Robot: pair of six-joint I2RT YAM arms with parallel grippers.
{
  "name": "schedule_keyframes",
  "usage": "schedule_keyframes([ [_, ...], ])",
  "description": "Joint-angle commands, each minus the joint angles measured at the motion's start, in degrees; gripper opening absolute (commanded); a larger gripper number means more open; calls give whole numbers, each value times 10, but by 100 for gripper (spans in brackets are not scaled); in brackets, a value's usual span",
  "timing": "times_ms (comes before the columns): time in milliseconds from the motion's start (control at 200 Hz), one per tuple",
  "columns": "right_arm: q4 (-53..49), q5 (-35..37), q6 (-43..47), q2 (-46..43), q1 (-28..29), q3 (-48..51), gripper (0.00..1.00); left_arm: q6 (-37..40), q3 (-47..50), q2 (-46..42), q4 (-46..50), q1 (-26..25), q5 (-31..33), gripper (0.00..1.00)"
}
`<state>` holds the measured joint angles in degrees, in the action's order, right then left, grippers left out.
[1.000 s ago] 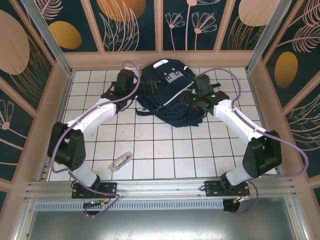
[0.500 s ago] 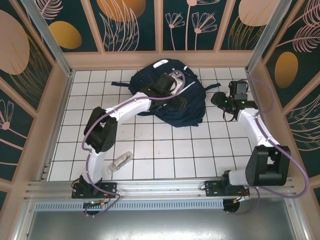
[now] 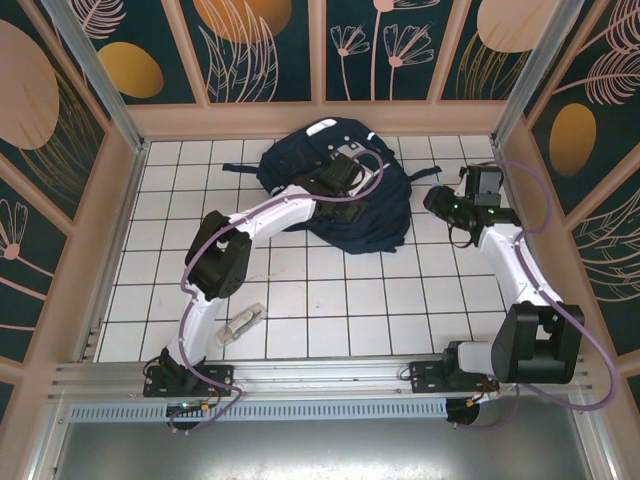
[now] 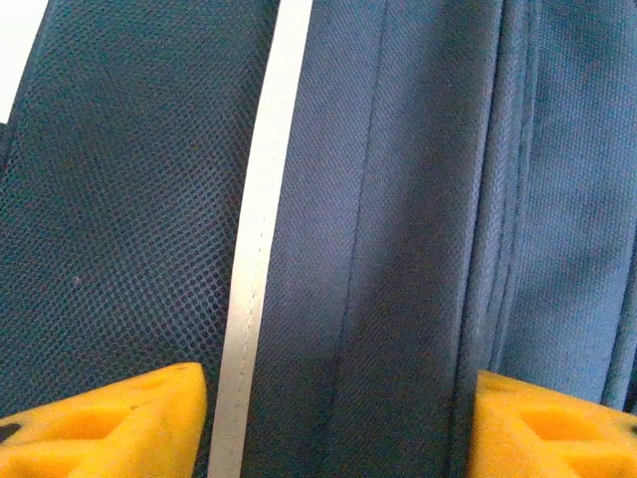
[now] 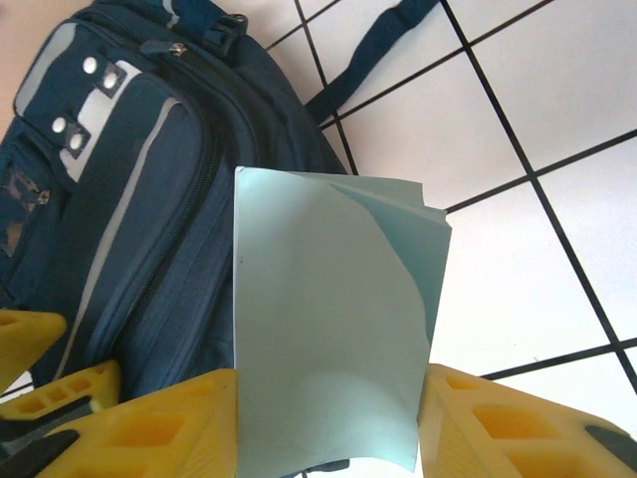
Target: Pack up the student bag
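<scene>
Left pincer (image 4: 338, 418) agape, far forward; right pincer (image 5: 326, 418) tight on pale booklet (image 5: 328, 299).

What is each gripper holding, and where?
Right gripper clamps the light blue booklet across its lower end. Left gripper holds nothing, open over the student bag.

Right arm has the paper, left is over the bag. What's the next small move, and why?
Probably close the left gripper on the bag fabric between its open fingers, to pull an opening: the zip looks shut, and the right gripper is beside it holding the paper.
</scene>
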<state>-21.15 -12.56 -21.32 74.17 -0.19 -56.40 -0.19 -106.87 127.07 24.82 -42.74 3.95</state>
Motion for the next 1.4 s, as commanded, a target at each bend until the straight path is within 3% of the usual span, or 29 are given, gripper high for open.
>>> schedule_keyframes([
  [0, 19, -19, 4, -20, -3, 11, 46, 3, -25, 7, 7, 8, 47, 57],
  [185, 22, -27, 2, -20, -3, 13, 46, -4, -33, -12, 18, 18, 16, 49],
  [335, 30, -34, -3, -16, 0, 13, 45, -16, -33, -13, 21, 36, -8, 36],
  [465, 43, -45, -11, -10, 5, 15, 45, -16, -34, -6, 24, 42, -12, 16],
  [510, 51, -51, -17, -7, 9, 16, 45, -17, -37, -4, 26, 43, -15, 7],
  [525, 53, -52, -20, -5, 10, 16, 45, -19, -38, -3, 27, 44, -17, 0],
  [1066, 214, -99, -149, 84, 101, 22, 45, -193, -27, -86, -54, 87, -236, 0],
  [1396, 277, -117, -197, 163, 134, -17, 45, -232, 12, -97, -106, 88, -279, 0],
])
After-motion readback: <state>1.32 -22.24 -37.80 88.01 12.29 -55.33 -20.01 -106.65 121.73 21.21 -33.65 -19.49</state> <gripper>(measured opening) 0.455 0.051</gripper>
